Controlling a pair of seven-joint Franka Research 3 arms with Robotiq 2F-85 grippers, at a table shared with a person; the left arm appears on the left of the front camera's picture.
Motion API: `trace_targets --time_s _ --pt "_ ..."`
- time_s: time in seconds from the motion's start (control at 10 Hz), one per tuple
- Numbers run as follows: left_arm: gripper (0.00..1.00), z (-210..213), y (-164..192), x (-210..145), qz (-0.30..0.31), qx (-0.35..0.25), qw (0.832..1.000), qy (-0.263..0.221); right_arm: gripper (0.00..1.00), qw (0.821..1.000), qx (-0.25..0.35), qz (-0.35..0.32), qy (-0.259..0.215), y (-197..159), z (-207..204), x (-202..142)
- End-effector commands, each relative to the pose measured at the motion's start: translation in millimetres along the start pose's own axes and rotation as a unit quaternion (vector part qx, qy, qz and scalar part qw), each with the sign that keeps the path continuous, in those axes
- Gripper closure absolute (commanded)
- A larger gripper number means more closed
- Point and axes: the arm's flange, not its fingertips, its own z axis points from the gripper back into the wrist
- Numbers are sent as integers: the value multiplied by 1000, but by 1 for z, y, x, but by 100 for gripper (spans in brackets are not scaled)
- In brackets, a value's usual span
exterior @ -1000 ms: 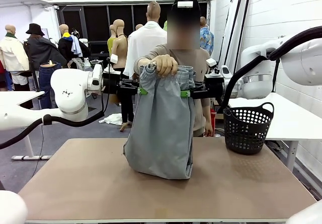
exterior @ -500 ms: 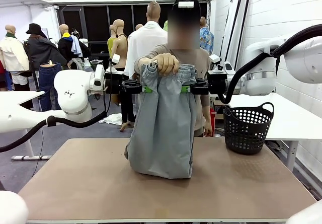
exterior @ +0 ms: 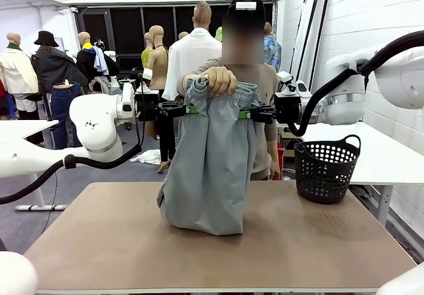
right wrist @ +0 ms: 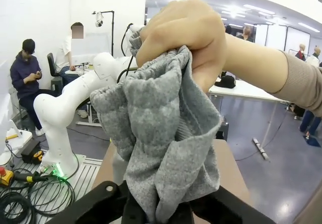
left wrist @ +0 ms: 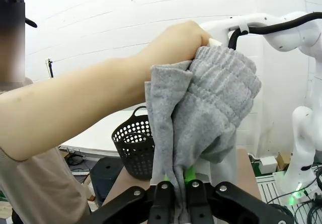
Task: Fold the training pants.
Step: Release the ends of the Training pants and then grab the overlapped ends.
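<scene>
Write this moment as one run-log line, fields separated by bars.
left pincer: shut on training pants | right pincer: shut on training pants | person's hand: holds waistband | hem: on table

The left gripper point(left wrist: 177, 189) is at the bottom edge, and its two black fingers are closed on a fold of the training pants point(left wrist: 201, 113), with a green pad visible between the cloth. The grey pants hang down from the person's hand point(left wrist: 176, 45), which holds the gathered waistband from above. Behind them a black basket point(left wrist: 132, 146) stands on a brown table point(left wrist: 95, 138), and a white robot arm point(left wrist: 282, 32) is at the right.
</scene>
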Motion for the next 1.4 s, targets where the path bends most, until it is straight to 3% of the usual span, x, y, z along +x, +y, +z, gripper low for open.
trace_targets --time_s 0.0,0.6,1.1,1.3 --pt "100 -3 -4 2 -6 -11 1000 6 100 1000 18 -5 10 -7 5 8" --pt "100 -3 -7 1 -1 17 996 86 100 1000 22 -7 14 -14 18 18" --pt "100 -6 -5 -3 7 21 996 88 100 999 28 -8 26 -18 20 16" --pt "100 -5 -4 -3 0 60 996 69 100 999 27 -3 40 -18 17 13"
